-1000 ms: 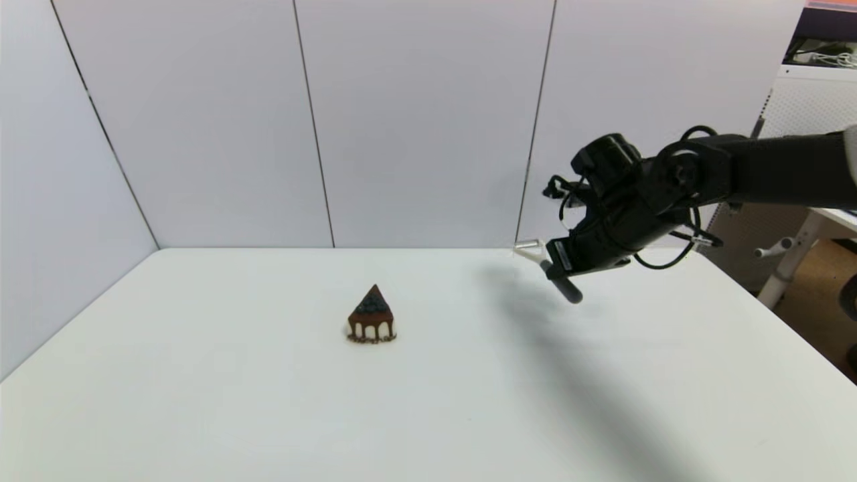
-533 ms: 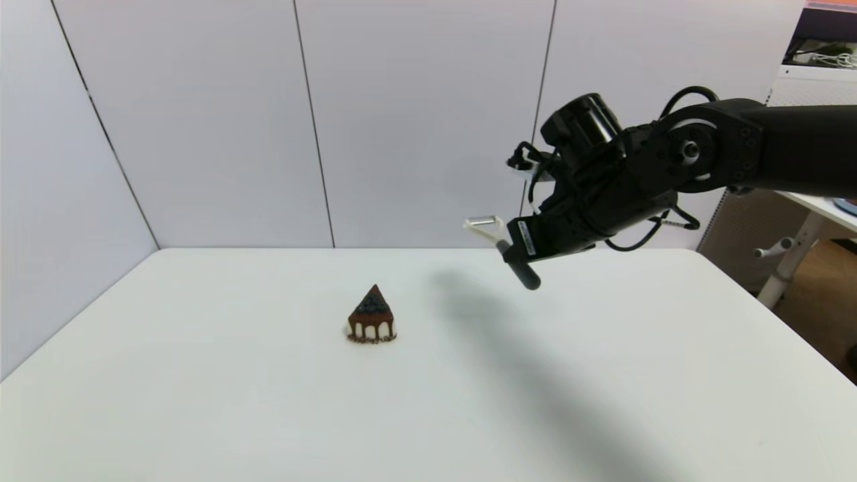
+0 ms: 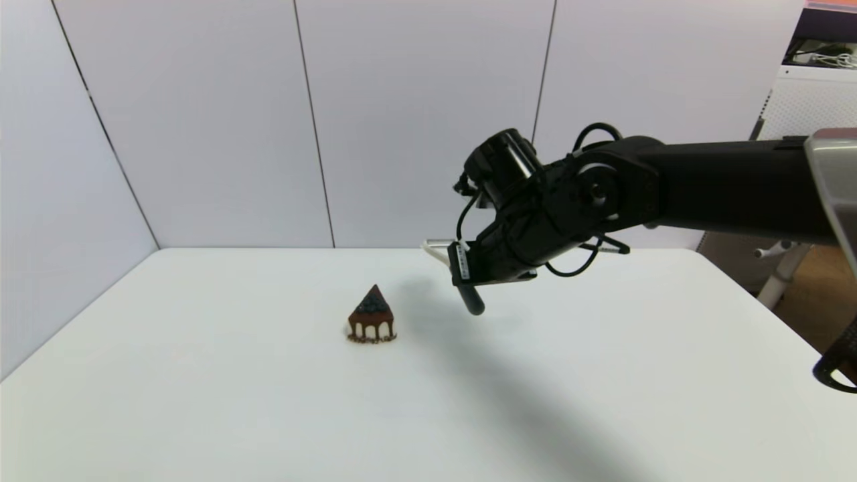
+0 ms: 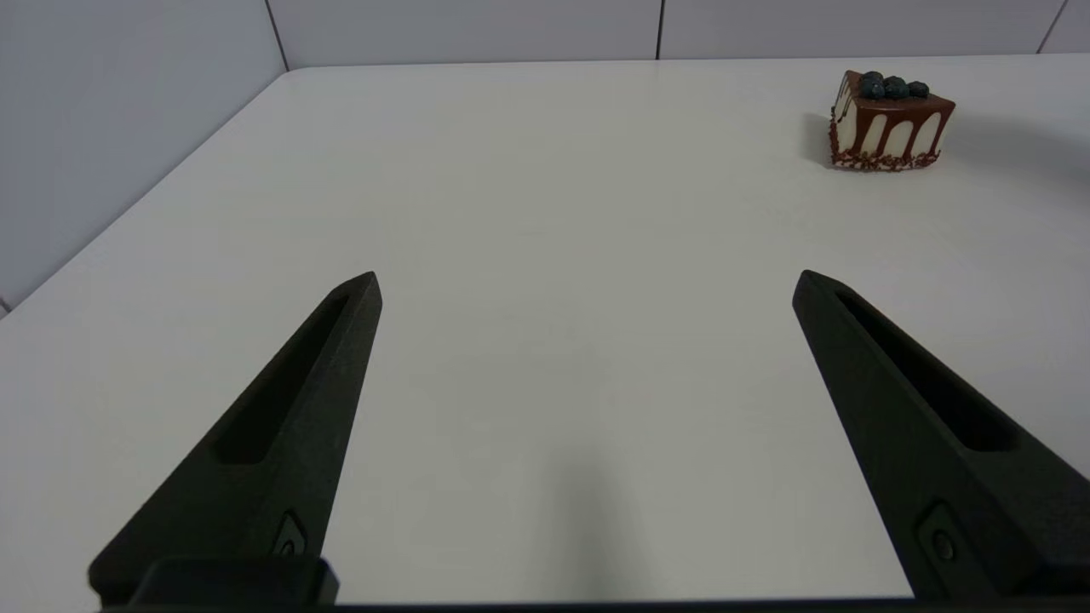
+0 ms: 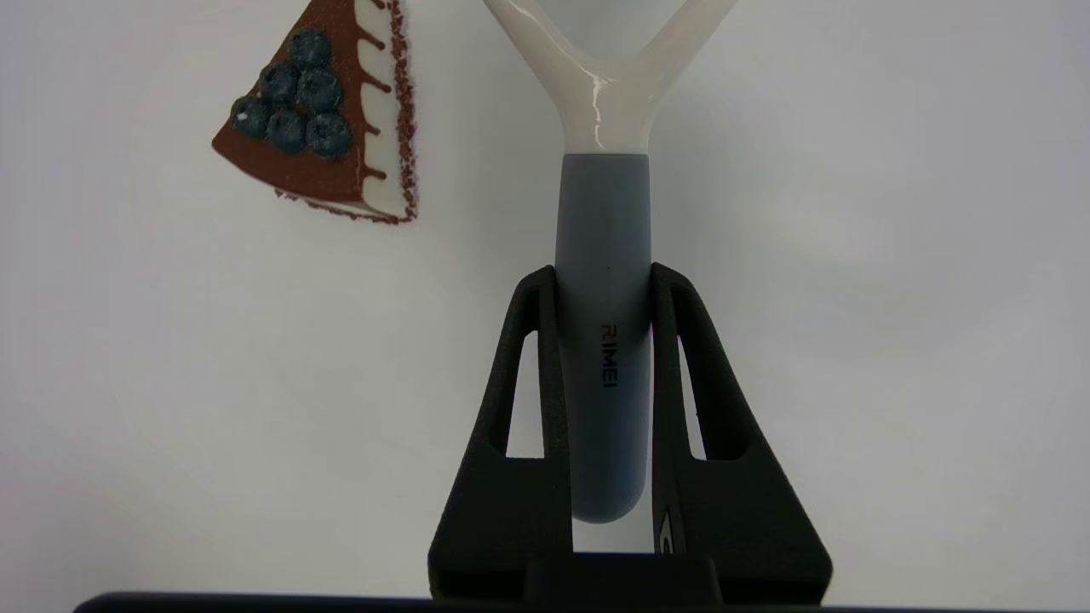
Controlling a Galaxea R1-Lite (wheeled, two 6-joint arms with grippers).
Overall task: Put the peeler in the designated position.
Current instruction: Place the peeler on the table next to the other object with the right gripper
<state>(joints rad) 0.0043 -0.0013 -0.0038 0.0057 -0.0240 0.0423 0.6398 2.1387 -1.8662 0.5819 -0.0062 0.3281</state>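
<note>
We see the right gripper (image 5: 603, 281) clamped on the peeler (image 5: 603, 340), its two matte black, hollow-sided fingers (image 5: 528, 375) pressing either flank of the smooth, rounded grey handle, which carries small dark lettering. Above the handle, the glossy cream-white head forks into a Y that runs off the top edge of the right wrist view. In the head view, the peeler (image 3: 470, 296) hangs in the air above the table (image 3: 201, 402) at centre frame, tilted, handle end lowest and pale head highest. To its lower left, well apart, stands the cake slice (image 3: 371, 319): a triangular wedge with brown icing dripping over white sides and dark berries on top. The table is plain, matte white. We see the left gripper (image 4: 588, 285) low over the table with its tapered black fingers spread wide, holding nothing.
</note>
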